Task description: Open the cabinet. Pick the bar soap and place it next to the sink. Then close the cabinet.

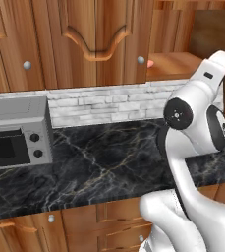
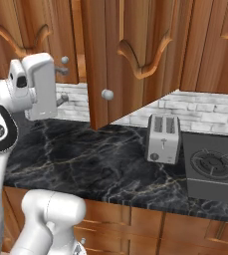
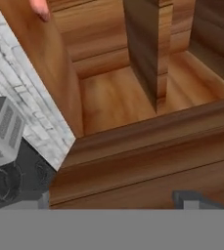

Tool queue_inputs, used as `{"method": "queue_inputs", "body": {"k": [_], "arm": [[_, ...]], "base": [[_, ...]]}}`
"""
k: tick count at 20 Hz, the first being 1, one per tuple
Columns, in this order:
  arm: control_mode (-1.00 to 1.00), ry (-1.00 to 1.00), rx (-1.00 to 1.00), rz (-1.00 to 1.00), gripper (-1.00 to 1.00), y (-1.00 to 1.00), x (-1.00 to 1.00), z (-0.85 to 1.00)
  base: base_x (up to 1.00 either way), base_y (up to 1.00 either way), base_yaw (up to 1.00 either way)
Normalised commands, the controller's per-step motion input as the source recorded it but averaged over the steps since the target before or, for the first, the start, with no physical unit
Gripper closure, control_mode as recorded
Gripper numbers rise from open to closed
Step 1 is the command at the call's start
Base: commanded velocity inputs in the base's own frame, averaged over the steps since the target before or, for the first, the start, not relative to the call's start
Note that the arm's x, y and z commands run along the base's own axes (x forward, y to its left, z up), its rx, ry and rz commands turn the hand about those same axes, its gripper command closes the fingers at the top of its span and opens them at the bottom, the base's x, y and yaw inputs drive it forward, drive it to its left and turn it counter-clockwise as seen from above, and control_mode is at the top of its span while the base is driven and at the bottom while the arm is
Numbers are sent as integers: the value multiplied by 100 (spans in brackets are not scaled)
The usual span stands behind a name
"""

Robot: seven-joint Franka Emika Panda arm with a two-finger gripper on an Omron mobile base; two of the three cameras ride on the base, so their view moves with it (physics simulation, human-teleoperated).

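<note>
The cabinet (image 1: 178, 66) stands open at the upper right of the left base view, and its door (image 2: 130, 60) swings out over the counter. A small pink bar soap (image 1: 150, 63) lies at the left end of the bare wooden shelf, also at the top left of the hand view (image 3: 39, 9). My gripper (image 2: 61, 85) is raised in front of the open cabinet, some way short of the soap. Its fingertips (image 3: 187, 197) stand wide apart with nothing between them, so it is open. The sink is out of view.
A grey toaster oven (image 1: 18, 135) sits on the black marble counter (image 1: 109, 162) at the left. A silver toaster (image 2: 164, 138) and a black stove burner (image 2: 212, 164) are to the right. The closed cabinet doors (image 1: 84, 39) hang above.
</note>
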Motion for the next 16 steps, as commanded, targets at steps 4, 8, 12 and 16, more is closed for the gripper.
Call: {"method": "queue_inputs", "body": {"k": [4,8,12,16], "arm": [[-100,1,0,-20,-100,-62,25,0],[-100,0,0,-20,-100,-55,9,0],[-100,0,0,-19,-100,-57,0,0],[-100,0,0,-17,-100,-63,0,0]], "base": [[0,0,0],[0,0,0],[0,0,0],[0,0,0]]}}
